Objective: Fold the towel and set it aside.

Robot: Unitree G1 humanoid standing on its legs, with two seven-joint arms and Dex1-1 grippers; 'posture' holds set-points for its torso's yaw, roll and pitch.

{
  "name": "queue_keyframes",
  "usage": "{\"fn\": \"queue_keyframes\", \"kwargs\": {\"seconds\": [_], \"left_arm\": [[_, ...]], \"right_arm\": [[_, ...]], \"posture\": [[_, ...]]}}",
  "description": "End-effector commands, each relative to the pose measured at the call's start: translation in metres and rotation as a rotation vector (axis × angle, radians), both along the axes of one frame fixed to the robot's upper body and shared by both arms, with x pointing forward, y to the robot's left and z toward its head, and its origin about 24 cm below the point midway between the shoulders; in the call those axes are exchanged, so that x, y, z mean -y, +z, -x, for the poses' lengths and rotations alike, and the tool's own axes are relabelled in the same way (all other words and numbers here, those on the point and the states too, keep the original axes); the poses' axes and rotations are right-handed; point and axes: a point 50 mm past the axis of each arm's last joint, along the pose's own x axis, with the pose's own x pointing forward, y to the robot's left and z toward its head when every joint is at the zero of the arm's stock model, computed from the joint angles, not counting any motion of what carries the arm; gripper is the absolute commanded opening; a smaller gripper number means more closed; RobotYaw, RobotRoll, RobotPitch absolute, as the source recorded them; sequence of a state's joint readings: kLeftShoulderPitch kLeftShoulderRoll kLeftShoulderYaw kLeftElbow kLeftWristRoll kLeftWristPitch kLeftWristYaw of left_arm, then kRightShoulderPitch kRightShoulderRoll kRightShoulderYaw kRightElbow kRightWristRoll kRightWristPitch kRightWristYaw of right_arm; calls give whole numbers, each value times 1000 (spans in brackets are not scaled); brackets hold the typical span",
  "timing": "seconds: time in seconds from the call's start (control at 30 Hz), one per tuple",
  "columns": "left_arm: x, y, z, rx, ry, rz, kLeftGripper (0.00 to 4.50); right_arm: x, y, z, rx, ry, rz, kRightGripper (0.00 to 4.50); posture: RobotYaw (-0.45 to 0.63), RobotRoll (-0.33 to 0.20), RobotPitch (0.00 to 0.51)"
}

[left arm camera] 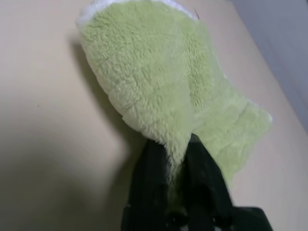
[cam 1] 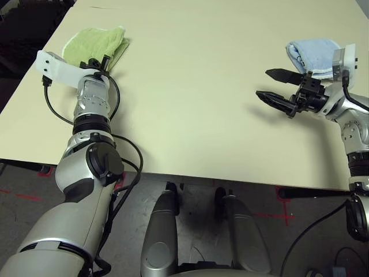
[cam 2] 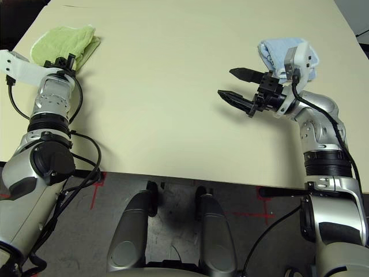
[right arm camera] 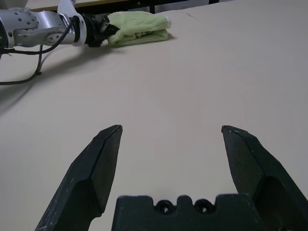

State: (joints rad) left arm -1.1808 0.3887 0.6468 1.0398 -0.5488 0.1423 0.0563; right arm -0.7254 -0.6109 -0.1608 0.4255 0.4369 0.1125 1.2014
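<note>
- Left wrist view has the left gripper (left arm camera: 177, 159) pinched on a near corner of the towel (left arm camera: 163, 86), which lies folded at the table's (cam 1: 190, 104) ten o'clock corner.
- Judged step: setting it aside. Let go gently and lift straight off, so the folded layers don't drag open.
- Right gripper (cam 1: 275, 86) hangs spread and empty at three o'clock, just beside the blue towel (cam 1: 311, 52); best left parked there.

head stereo looking down on table (cam 1: 190, 115), wrist cameras close along fingers
</note>
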Motion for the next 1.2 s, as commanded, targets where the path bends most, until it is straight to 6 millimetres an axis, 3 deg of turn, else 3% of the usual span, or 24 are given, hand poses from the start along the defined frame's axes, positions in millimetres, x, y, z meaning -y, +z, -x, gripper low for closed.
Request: {"fn": "queue_keyframes", "kwargs": {"seconds": [0.03, 0.27, 0.37, 0.43, 0.57, 0.63, 0.83, 1.03, 1.2], "left_arm": [[3, -9, 2, -120, -142, -65, 1898], [6, -3, 33, -284, -446, -197, 4482], [14, 8, 52, -315, -688, -293, 4482], [21, 19, 63, -241, -840, -606, 4482], [32, 40, 64, 20, -1004, -919, 4482], [32, 43, 56, 111, -970, -1014, 4482], [28, 39, 19, 242, -521, -1026, 4482], [26, 11, 5, 177, -172, -979, 4482], [20, 0, 4, 108, -36, -974, 4482]], "right_arm": [[1, -6, -2, -15, -5, 5, 4500], [2, -8, -5, -12, -11, 4, 4500], [3, -8, -6, -8, -20, -2, 4500], [6, -7, -7, -4, -40, -13, 4500], [14, -5, -12, 16, -170, -118, 4500], [19, -6, -17, 28, -278, -167, 4500], [35, -18, -29, 73, -674, -281, 4500], [44, -25, -35, 103, -925, -331, 4500], [46, -29, -38, 125, -1024, -339, 4500]], "posture": [[72, 0, 274], [96, 0, 267], [97, 0, 264], [95, 0, 264], [82, 0, 264], [77, 0, 264], [46, 0, 268], [41, 0, 270], [24, 0, 269]]}}
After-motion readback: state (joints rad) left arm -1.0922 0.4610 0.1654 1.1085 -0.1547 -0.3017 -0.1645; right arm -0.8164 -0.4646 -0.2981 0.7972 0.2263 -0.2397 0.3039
